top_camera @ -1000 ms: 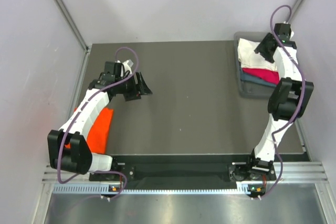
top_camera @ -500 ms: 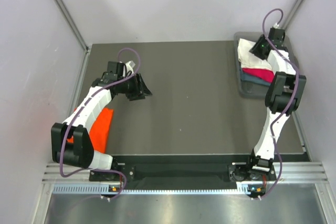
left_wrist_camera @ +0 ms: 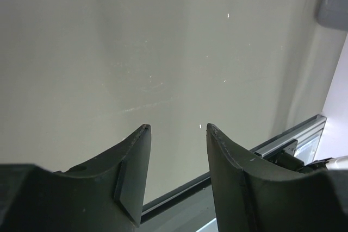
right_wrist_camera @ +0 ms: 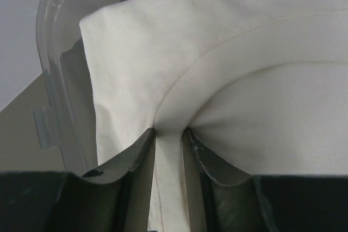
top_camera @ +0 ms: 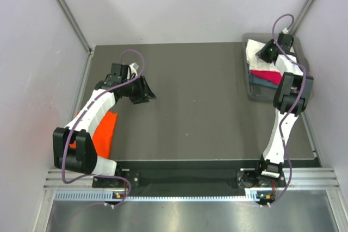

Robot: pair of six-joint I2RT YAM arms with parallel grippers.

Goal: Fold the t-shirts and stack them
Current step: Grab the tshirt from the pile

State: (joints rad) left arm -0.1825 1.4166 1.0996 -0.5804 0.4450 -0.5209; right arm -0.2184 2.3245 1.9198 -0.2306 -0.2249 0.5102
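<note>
Near the left edge of the surface (top_camera: 201, 107), partly under the left arm: orange t-shirt (top_camera: 106, 134), lying flat. Farther in, left of centre: left tool (left_wrist_camera: 176, 129), jaws spread, nothing between, over bare surface. At the far right corner: clear bin (top_camera: 254, 96) holding magenta t-shirt (top_camera: 265, 76) over grey-blue t-shirt (top_camera: 260, 84), cream-white t-shirt (right_wrist_camera: 244, 52) on top. Right tool (right_wrist_camera: 169, 133) pinching a fold of cream-white t-shirt.
</note>
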